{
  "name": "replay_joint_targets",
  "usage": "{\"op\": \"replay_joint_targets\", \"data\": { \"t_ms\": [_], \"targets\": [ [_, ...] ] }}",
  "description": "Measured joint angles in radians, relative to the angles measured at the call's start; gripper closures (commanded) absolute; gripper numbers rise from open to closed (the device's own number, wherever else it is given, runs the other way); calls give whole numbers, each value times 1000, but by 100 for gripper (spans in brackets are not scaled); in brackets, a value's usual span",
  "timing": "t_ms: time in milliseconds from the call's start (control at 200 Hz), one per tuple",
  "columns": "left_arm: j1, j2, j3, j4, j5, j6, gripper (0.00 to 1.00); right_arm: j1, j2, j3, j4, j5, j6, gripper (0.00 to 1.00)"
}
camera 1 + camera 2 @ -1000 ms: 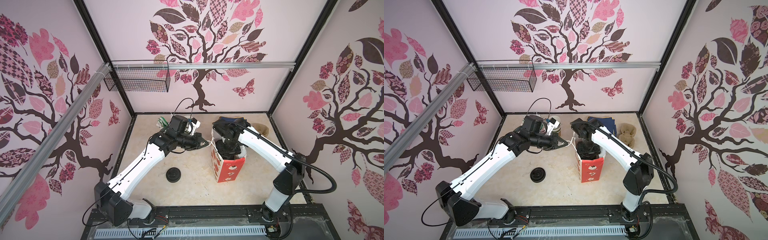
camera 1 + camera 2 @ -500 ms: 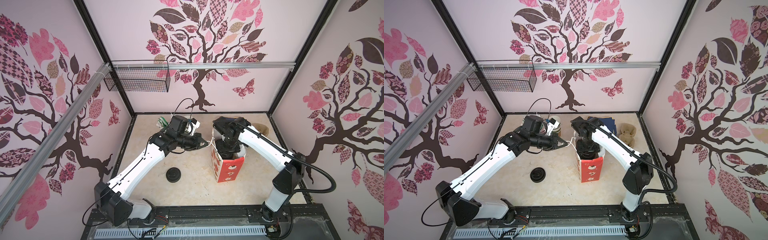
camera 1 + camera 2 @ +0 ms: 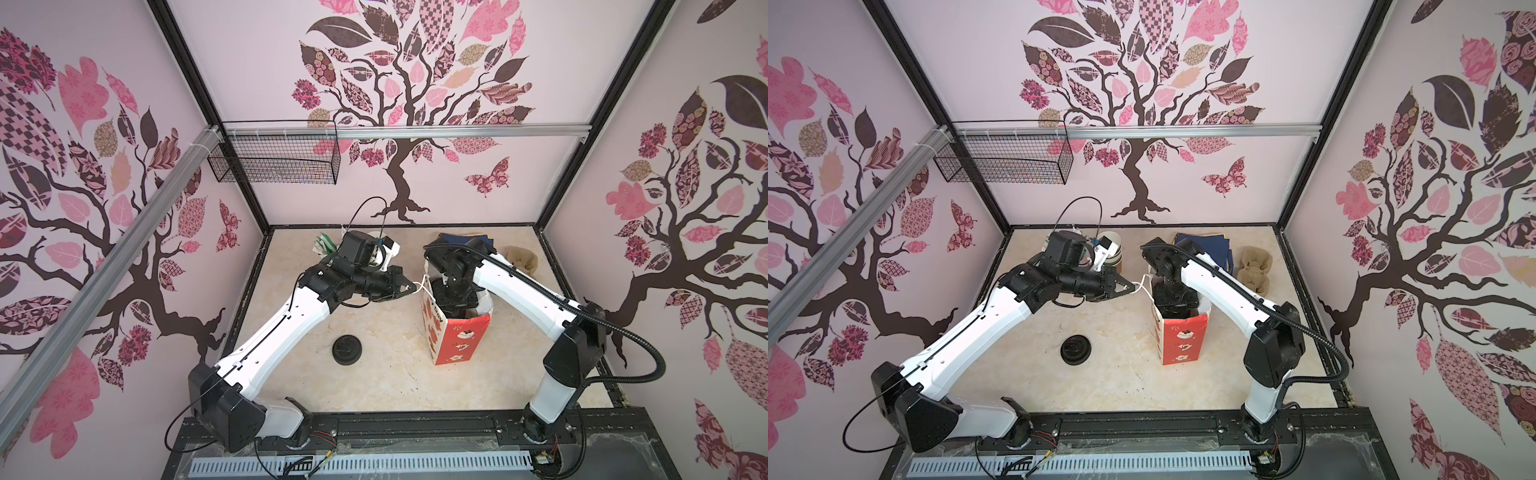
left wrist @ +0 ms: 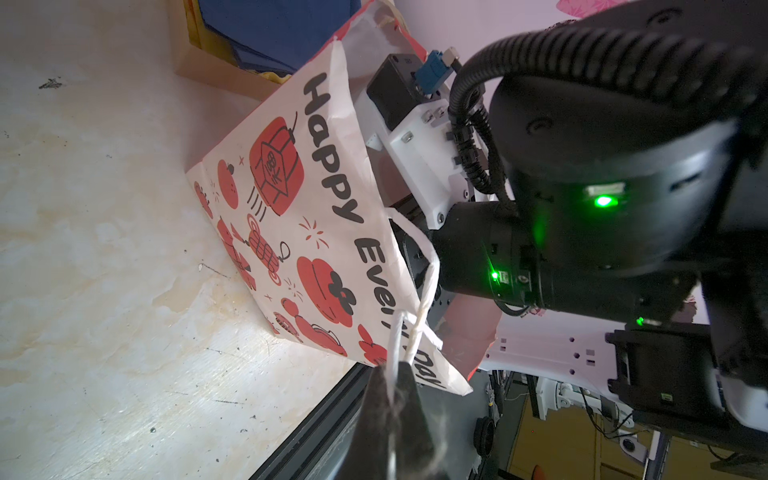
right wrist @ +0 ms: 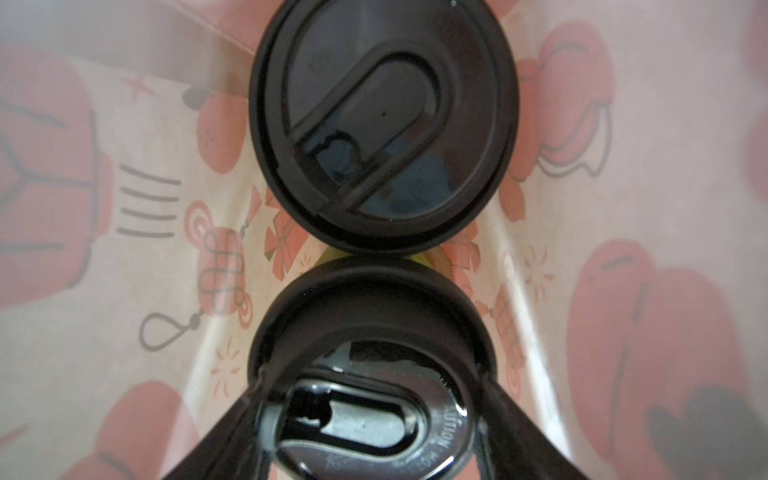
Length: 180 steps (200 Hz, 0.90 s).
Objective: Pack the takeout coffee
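Both cups stand inside the paper bag [image 3: 457, 345], and the right wrist camera shows little more than their black lids. The nearer cup [image 5: 365, 316] sits squarely between the right gripper's [image 5: 372, 374] fingers [image 5: 224, 440], which bear against its two sides at the lid rim, grasping it. The second cup [image 5: 384, 120] stands just beside it, their rims meeting in that view. At the bag's mouth the left gripper [image 4: 390, 386] is clenched on the white twine handle [image 4: 428, 282], which is slack. A single bare lid [image 3: 348, 350] lies on the table [image 3: 374, 395], well apart from the bag.
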Motion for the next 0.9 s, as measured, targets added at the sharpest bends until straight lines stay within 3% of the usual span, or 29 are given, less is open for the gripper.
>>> {"op": "replay_joint_targets", "data": {
  "t_ms": [900],
  "targets": [
    [0, 0, 0, -1, -8, 0, 100, -6, 0, 94, -109, -22, -4, 31]
  ]
}}
